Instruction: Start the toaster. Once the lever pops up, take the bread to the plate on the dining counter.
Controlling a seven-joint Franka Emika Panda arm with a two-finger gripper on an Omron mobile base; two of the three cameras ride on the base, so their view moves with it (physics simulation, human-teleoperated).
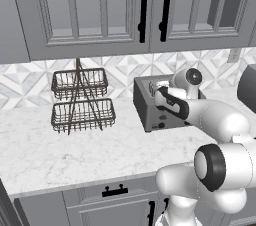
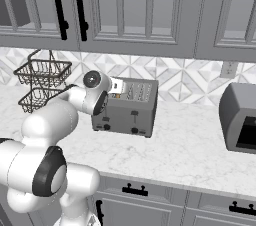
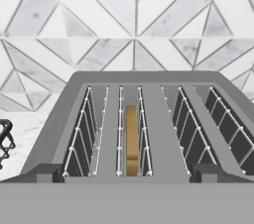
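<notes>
Hand view shows the bread [image 3: 131, 141] sunk in the toaster [image 3: 144, 134] slot; the gripper [image 2: 116, 86] hovers above, jaws apart, holding nothing; transfer remains.

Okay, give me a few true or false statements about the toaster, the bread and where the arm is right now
1. The bread sits down inside a slot of the toaster. True.
2. The end effector is clamped on the bread. False: it is open and holds nothing, up by the toaster's top edge.
3. A two-tier wire basket stands on the counter beside the toaster. True.
4. All toaster slots hold a slice. False: in the hand view one slot has a slice and the others show bare wire guides.
5. The toaster lies tipped on its side. False: it stands upright, slots facing up.
</notes>
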